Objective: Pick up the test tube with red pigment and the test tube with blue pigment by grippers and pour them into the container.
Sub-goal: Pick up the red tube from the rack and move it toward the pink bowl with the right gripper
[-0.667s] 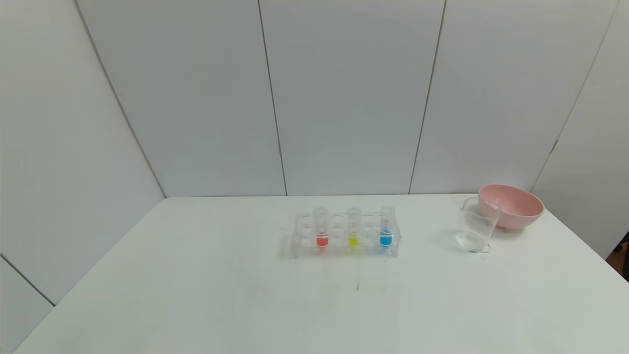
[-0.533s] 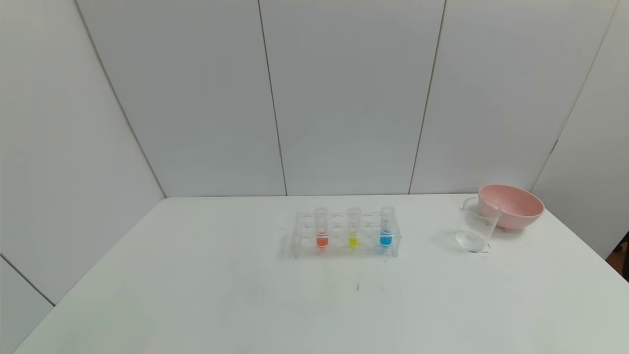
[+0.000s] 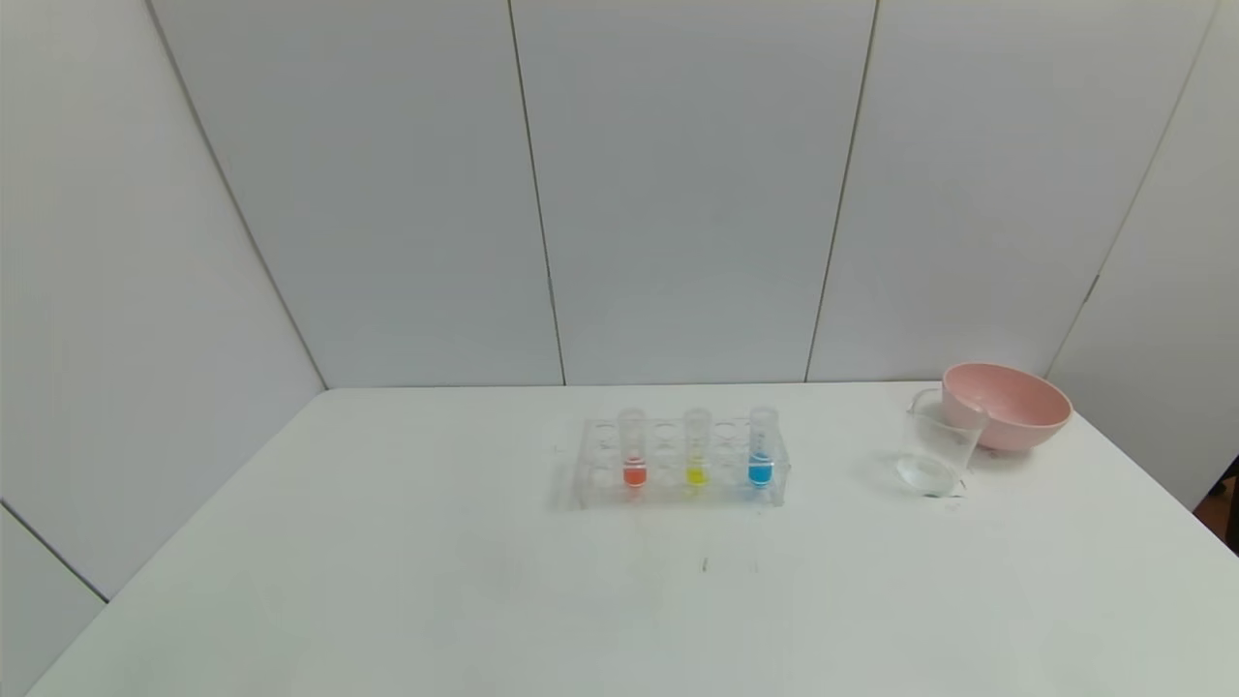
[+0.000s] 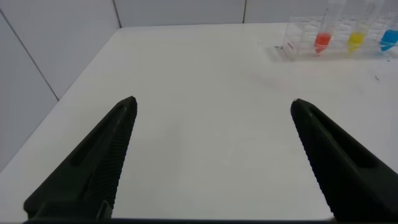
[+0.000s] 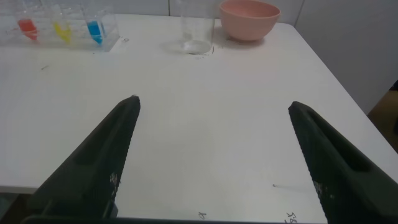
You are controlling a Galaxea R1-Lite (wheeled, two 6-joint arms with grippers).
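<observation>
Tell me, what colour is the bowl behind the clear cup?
The bowl is pink, inside and out. It shows best in the right wrist view, just behind the clear cup.

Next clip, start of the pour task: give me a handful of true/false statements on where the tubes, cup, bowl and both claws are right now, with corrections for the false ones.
1. The red tube stands upright in the clear rack. True.
2. The blue tube is already lifted out of the rack. False: it stands in the rack, at the end nearer the clear cup.
3. The yellow tube stands between the red and blue ones. True.
4. The clear cup holds red liquid. False: nothing coloured shows in it.
5. The left claw is shut on a tube. False: both it and the right claw are open over bare table, holding nothing.
6. The pink bowl sits just behind the cup. True.
</observation>
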